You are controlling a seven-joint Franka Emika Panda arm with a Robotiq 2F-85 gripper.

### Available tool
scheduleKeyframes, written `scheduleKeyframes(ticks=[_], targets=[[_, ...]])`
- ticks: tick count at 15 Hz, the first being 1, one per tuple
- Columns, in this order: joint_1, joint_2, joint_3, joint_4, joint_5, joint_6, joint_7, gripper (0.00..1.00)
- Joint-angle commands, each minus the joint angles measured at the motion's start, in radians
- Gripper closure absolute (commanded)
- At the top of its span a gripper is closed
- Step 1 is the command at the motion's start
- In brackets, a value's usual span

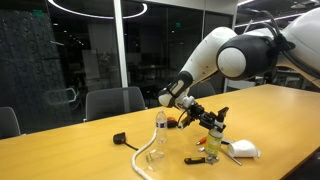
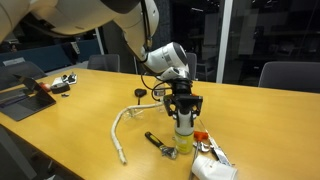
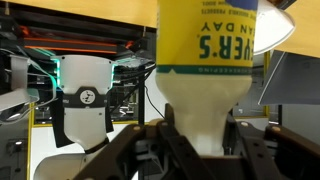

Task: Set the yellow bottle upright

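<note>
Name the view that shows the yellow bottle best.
The wrist view: the yellow bottle fills the frame, label text large, neck held in the claw, though its base is cropped. Both exterior views show the yellow bottle small, upright on the table, its top hidden by the claw.

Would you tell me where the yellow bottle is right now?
In an exterior view, the yellow bottle is upright on or just over the table, gripped at its neck by the claw, between the black tool and the orange item.
</note>
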Motion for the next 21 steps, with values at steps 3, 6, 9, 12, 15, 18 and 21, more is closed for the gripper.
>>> scheduleKeyframes(ticks=[3, 6, 9, 12, 15, 18, 21], targets=[[0.064, -0.033, -0.069, -0.084, 0.073, 0.001, 0.041, 0.83], [0.084, -0.045, -0.088, -0.128, 0.096, 0.007, 0.042, 0.83], [0.102, -0.058, -0.104, -0.171, 0.113, 0.011, 0.042, 0.83], [0.115, -0.062, -0.117, -0.202, 0.125, 0.01, 0.042, 0.83], [0.12, -0.066, -0.122, -0.219, 0.121, -0.001, 0.042, 0.83], [0.127, -0.068, -0.129, -0.222, 0.115, -0.013, 0.042, 0.83], [0.125, -0.064, -0.125, -0.213, 0.109, -0.021, 0.042, 0.83]])
